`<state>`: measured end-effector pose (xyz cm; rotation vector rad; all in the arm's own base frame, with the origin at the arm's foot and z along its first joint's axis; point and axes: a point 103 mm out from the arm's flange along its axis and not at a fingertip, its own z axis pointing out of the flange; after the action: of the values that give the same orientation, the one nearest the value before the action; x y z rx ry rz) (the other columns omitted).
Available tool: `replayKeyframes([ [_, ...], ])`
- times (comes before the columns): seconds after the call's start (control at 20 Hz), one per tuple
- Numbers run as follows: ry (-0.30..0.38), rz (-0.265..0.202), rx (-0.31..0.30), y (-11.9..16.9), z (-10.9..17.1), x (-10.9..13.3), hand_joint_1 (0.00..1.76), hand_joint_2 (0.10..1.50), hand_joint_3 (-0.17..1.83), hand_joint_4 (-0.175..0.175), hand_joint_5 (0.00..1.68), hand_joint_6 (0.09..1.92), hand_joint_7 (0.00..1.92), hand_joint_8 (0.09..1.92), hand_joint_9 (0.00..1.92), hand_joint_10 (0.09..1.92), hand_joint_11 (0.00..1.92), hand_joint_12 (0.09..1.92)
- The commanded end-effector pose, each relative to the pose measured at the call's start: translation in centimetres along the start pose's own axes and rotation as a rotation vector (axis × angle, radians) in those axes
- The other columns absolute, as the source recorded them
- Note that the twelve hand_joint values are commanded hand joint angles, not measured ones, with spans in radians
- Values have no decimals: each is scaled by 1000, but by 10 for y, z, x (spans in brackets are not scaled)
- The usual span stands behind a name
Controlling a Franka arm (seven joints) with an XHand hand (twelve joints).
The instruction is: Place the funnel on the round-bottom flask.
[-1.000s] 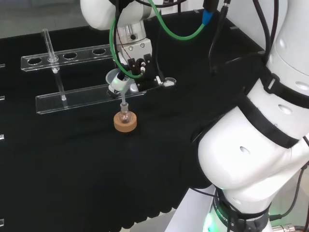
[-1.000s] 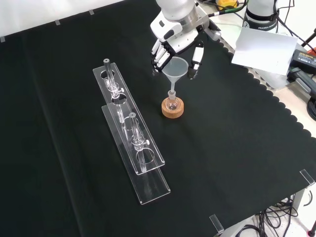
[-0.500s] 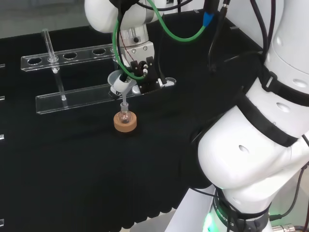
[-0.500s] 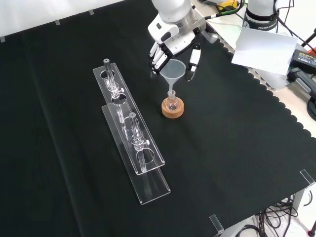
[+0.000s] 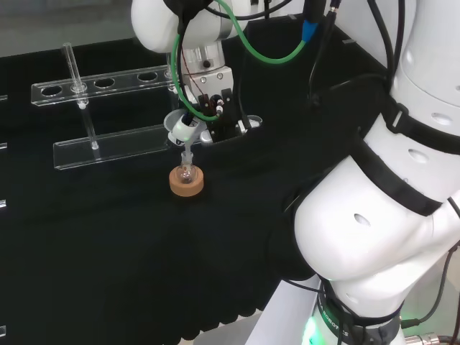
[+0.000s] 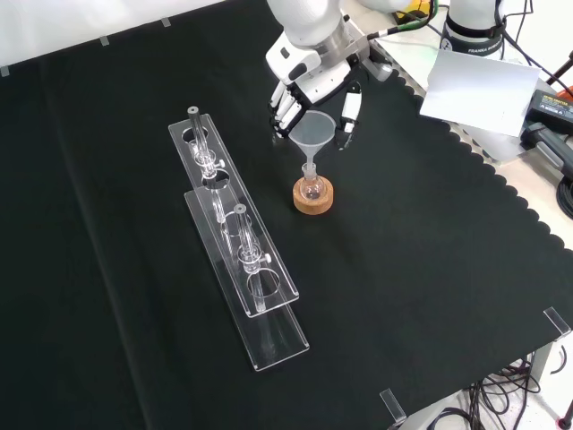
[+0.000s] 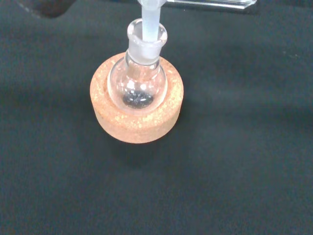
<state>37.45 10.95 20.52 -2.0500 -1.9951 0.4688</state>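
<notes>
Cork ring stand (image 6: 312, 197) sits mid-cloth with the little round-bottom flask (image 7: 138, 84) nested in it, upright. The funnel (image 6: 312, 133) has its stem down inside the flask's neck, which the wrist view shows pretty clearly, cone sticking up above it. The hand (image 6: 309, 76) is right above and behind the cone in the front view, fingers spread to either side of the rim; can't tell if they actually touch it. A clear two-level rack with upright posts stands to the left in that view, well apart from the flask.
</notes>
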Motion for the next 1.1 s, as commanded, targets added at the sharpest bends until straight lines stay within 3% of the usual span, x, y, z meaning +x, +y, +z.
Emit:
replayKeyframes([
  [0.05, 2, -9, 15, 1, 6, 4, 898, 1132, -175, 4, 758, 627, 544, 687, 855, 474, 540, 1329],
  [0.55, -6, -20, 26, 2, 10, 14, 893, 1134, -175, 2, 755, 628, 535, 687, 853, 476, 542, 1328],
  [1.1, -24, -2, 20, 3, 10, 16, 889, 1135, -175, -3, 741, 627, 511, 687, 824, 473, 536, 1325],
])
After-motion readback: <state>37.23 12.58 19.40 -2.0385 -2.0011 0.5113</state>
